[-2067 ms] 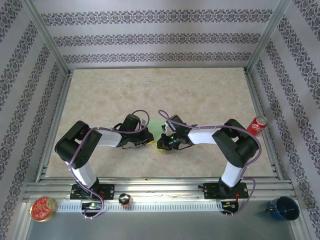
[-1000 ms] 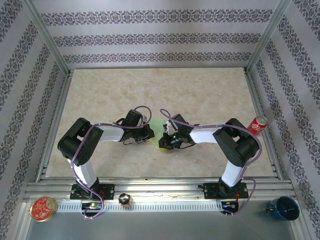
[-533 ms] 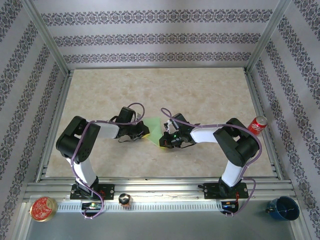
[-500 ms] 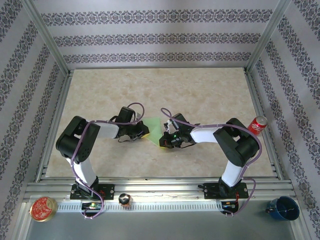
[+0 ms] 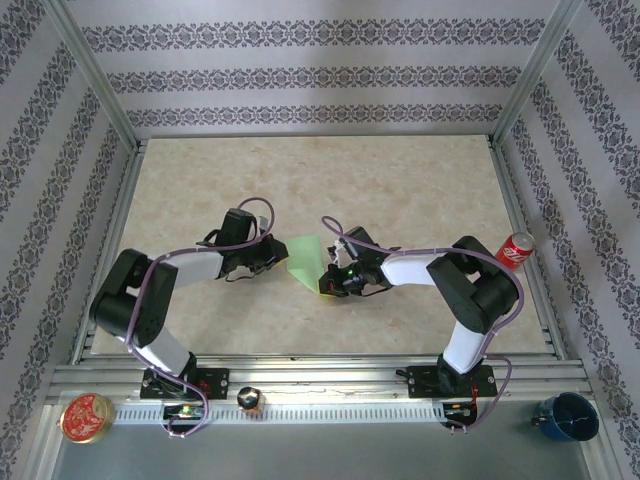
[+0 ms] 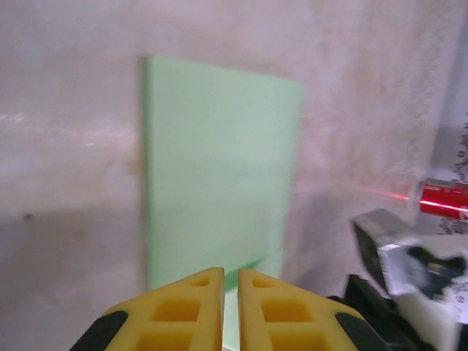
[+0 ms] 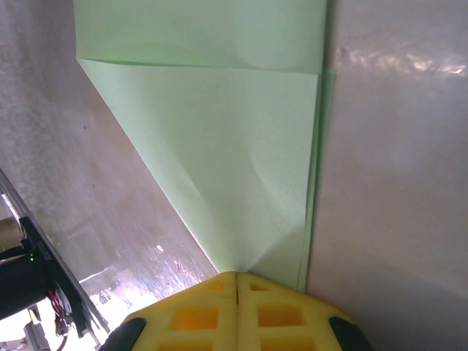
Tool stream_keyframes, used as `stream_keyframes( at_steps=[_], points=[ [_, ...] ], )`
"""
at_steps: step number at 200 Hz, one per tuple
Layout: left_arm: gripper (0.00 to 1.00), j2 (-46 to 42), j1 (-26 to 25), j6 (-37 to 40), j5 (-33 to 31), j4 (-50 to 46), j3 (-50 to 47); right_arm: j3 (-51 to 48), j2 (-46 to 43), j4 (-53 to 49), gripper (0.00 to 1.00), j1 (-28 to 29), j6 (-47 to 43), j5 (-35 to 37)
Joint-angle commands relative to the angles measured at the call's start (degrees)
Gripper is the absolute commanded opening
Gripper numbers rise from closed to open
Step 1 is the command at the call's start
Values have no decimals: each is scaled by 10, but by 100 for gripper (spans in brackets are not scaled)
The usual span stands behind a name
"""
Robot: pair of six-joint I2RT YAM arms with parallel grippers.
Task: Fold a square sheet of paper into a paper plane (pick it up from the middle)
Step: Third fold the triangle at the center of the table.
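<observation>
The square sheet of paper [image 5: 307, 258] is pale green and lies partly folded on the table between my two arms. In the right wrist view a diagonal flap of the paper [image 7: 234, 168] runs down to a point. My right gripper [image 7: 236, 276] is shut on that point, pinning it at the sheet's near end [image 5: 326, 287]. My left gripper [image 5: 280, 258] sits at the sheet's left edge. Its yellow fingers [image 6: 183, 307] stand only a slit apart, with the green paper [image 6: 219, 161] showing flat beyond and through the gap [image 6: 230, 281]. Nothing is clamped there.
A red soda can [image 5: 516, 250] lies at the table's right edge, also seen in the left wrist view [image 6: 442, 199]. Off the table in front are a red tin [image 5: 87, 416], a small dark object [image 5: 248, 399] and a blue cup [image 5: 565, 415]. Metal frame rails border the table.
My left arm has drawn back to the left, uncovering more of the green sheet, and its jaws have parted slightly. The right gripper has stayed put on the paper.
</observation>
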Motion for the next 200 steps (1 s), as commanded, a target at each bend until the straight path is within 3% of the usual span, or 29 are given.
stream_keyframes(
  at_steps=[1, 58, 82, 140, 200],
  points=[
    [13, -17, -18, 6, 7, -11, 9, -8, 8, -57, 0, -4, -11, 17],
    [11, 73, -60, 2, 52, 30, 43, -3, 6, -60, 0, -4, -9, 18],
    [12, 85, -64, 2, 28, 35, 35, -2, 5, -61, 0, -5, -8, 17],
    [9, 114, -64, 53, -35, -60, 27, 11, -16, -21, 1, -5, 15, -10],
    [8, 116, -64, 61, -37, -58, 10, 87, 13, -27, 1, 21, 19, -10]
  ],
)
